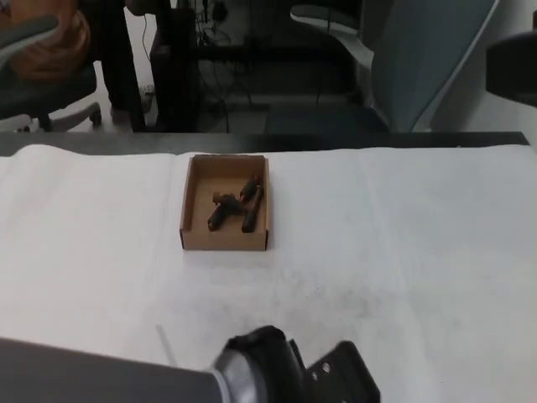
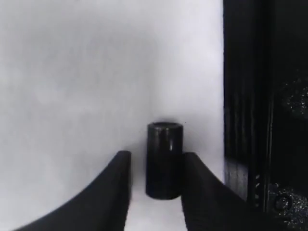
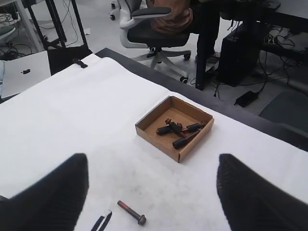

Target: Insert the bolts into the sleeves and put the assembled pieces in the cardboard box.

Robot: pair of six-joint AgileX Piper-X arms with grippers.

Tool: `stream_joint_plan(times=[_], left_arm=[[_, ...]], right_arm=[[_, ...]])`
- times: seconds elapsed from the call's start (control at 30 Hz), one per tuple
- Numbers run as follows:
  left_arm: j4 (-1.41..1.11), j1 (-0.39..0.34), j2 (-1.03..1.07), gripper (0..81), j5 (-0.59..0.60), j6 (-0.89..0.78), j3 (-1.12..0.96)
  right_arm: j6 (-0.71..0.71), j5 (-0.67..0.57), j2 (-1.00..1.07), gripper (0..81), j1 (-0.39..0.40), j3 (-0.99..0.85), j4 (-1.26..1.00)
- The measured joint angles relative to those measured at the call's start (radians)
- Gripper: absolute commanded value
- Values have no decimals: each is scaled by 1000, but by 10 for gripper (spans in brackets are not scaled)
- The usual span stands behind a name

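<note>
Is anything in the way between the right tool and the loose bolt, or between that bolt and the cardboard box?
Nothing visible. The bolt lies uncovered on the white cloth ahead of the open right tool, and only bare cloth separates it from the cardboard box.

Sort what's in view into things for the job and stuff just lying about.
For the job:
cardboard box
assembled pieces inside it
loose bolt on the cloth
sleeve, straddled by the left gripper

Lying about:
office chair
computer tower
thin black strips beside the bolt
</note>
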Motion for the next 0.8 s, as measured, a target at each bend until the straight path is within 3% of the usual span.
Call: stream_joint_plan(times=[0.03,0.07,0.23,0.33,0.57,0.8], left_arm=[[10,-9,4,29,-4,-3,-8],[26,-21,8,17,-4,-3,-15],[80,-53,7,18,-9,-47,-37],[85,-43,-29,18,-74,-109,-36],[82,119,-398,18,-208,-258,-36],[33,294,-885,18,-295,-331,22]], right_arm=[[0,0,0,700,0,0,0],[0,0,0,700,0,0,0],[0,0,0,700,0,0,0],[0,2,-2,700,0,16,1],[-25,2,2,700,0,120,6],[-176,-33,119,700,0,146,-11]])
